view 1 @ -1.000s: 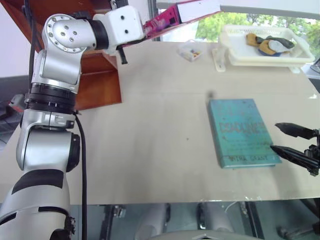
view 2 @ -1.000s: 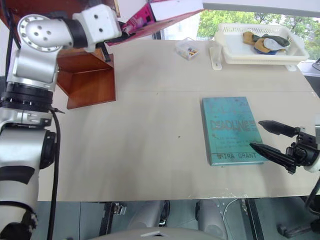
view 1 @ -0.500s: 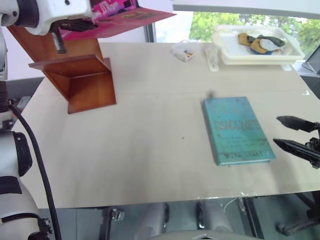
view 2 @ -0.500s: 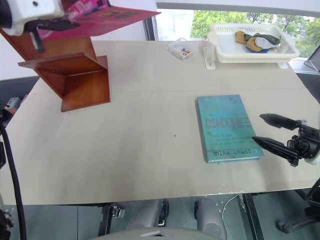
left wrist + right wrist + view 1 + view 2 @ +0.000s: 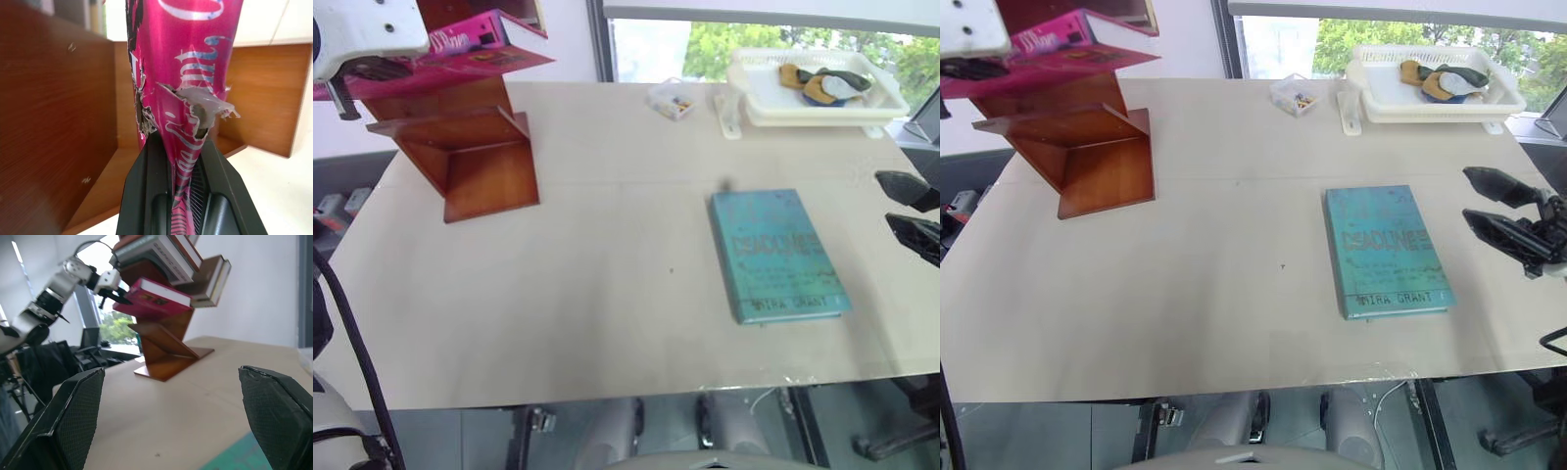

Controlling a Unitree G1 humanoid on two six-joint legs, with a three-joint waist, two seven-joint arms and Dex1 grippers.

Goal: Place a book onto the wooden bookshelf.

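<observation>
At 10 o'clock over the desk point(image 5: 607, 196), left fingers point(image 5: 181, 196) are clamped on the pink book point(image 5: 460, 54) by its torn edge. Book is near flat, long axis running toward 3 o'clock, hovering just above the bookshelf point(image 5: 475, 162) lower board. Books already sit above; slot under them looks open. Right fingers point(image 5: 1508, 211) at 3 o'clock, spread, empty, beside the teal book point(image 5: 778, 255).

Open table point(image 5: 607, 274) between wooden bookshelf point(image 5: 475, 162) and teal book point(image 5: 778, 255).
</observation>
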